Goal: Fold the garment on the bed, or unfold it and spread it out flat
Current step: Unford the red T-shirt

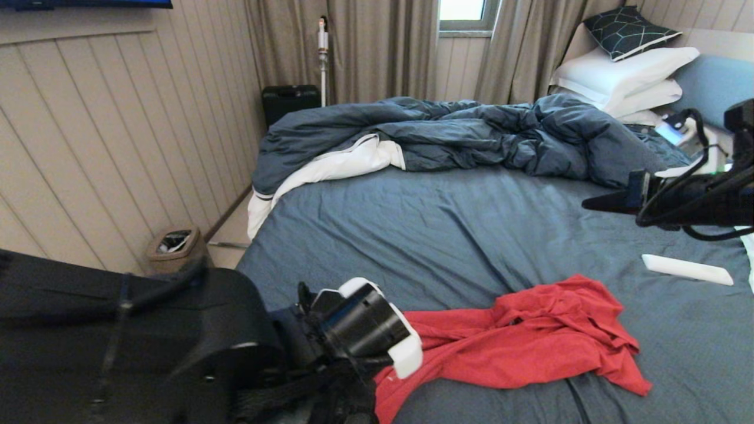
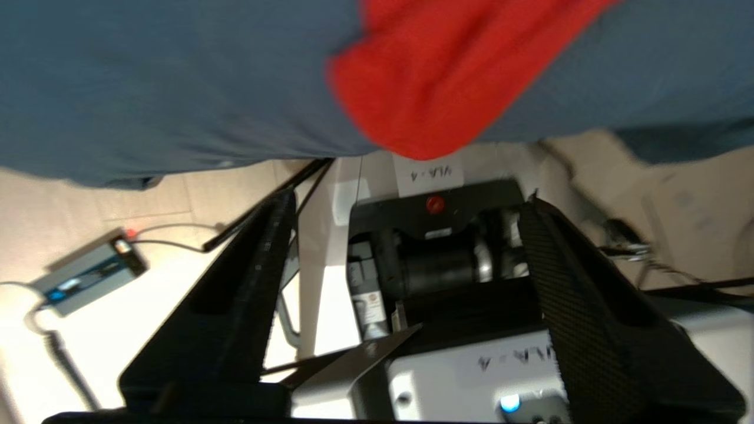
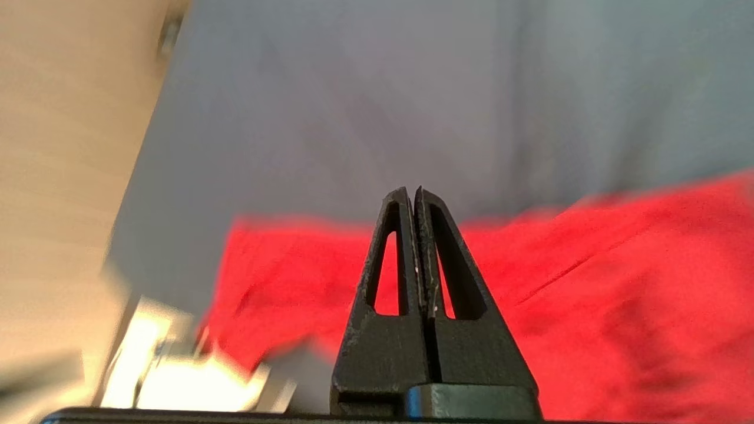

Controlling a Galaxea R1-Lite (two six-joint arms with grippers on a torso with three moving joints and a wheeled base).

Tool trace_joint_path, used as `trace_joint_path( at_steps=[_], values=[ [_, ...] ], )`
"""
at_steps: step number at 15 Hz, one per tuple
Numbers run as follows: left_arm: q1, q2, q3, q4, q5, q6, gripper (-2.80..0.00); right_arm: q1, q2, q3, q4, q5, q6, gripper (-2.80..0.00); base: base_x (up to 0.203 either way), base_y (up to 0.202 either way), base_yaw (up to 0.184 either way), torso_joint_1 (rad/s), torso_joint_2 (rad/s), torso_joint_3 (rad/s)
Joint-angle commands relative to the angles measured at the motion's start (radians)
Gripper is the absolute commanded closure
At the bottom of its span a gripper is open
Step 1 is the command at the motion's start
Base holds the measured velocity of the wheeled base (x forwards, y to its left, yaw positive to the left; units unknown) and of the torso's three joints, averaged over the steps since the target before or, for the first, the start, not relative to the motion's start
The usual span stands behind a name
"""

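Our left gripper has its fingers spread wide with nothing between them, hanging at the near edge of the bed. Just beyond its tips, a corner of the garment droops over that edge, apart from the fingers. From there the crumpled red shirt stretches away from this gripper across the slate-blue sheet, its long axis running sideways along the bed's near edge toward our right side, ending in a bunched heap. Our right gripper is pressed shut on nothing, held above the garment's far end, pointing back over the red cloth.
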Motion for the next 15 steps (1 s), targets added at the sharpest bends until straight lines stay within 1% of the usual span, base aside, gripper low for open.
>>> trace_joint_path(
  at_steps=[1,4,6,7,9,12,13,14,15],
  values=[
    [0.037,-0.172,0.056,0.002,0.003,-0.007,-2.8,0.084,-0.063,0.093,0.014,0.004,0.002,0.0,0.0,0.0,0.0,0.0,0.0,0.0],
    [0.139,-0.344,0.225,-0.011,-0.002,-0.011,-2.8,0.313,-0.126,0.352,0.024,0.001,0.006,0.0,0.0,0.0,0.0,0.0,0.0,0.0],
    [0.221,-0.413,0.323,-0.068,-0.006,-0.013,-2.8,0.51,-0.158,0.528,0.022,-0.001,0.014,0.0,0.0,0.0,0.0,0.0,0.0,0.0],
    [0.247,-0.437,0.364,-0.101,-0.005,-0.014,-2.8,0.602,-0.168,0.603,0.018,-0.002,0.021,0.0,0.0,0.0,0.0,0.0,0.0,0.0],
    [0.267,-0.457,0.431,-0.15,-0.004,-0.014,-2.8,0.763,-0.187,0.74,-0.014,-0.011,0.024,0.0,0.0,0.0,0.0,0.0,0.0,0.0],
    [0.276,-0.429,0.426,-0.16,-0.005,-0.012,-2.8,0.95,-0.197,0.868,-0.034,-0.025,0.005,0.0,0.0,0.0,0.0,0.0,0.0,0.0],
    [0.276,-0.414,0.422,-0.164,-0.005,-0.012,-2.8,0.989,-0.181,0.904,-0.039,-0.026,-0.001,0.0,0.0,0.0,0.0,0.0,0.0,0.0],
    [0.277,-0.405,0.416,-0.173,-0.005,-0.012,-2.8,1.009,-0.149,0.925,-0.047,-0.026,-0.003,0.0,0.0,0.0,0.0,0.0,0.0,0.0],
    [0.277,-0.396,0.415,-0.176,-0.005,-0.011,-2.8,1.009,-0.143,0.923,-0.053,-0.022,-0.001,0.0,0.0,0.0,0.0,0.0,0.0,0.0]
  ],
)
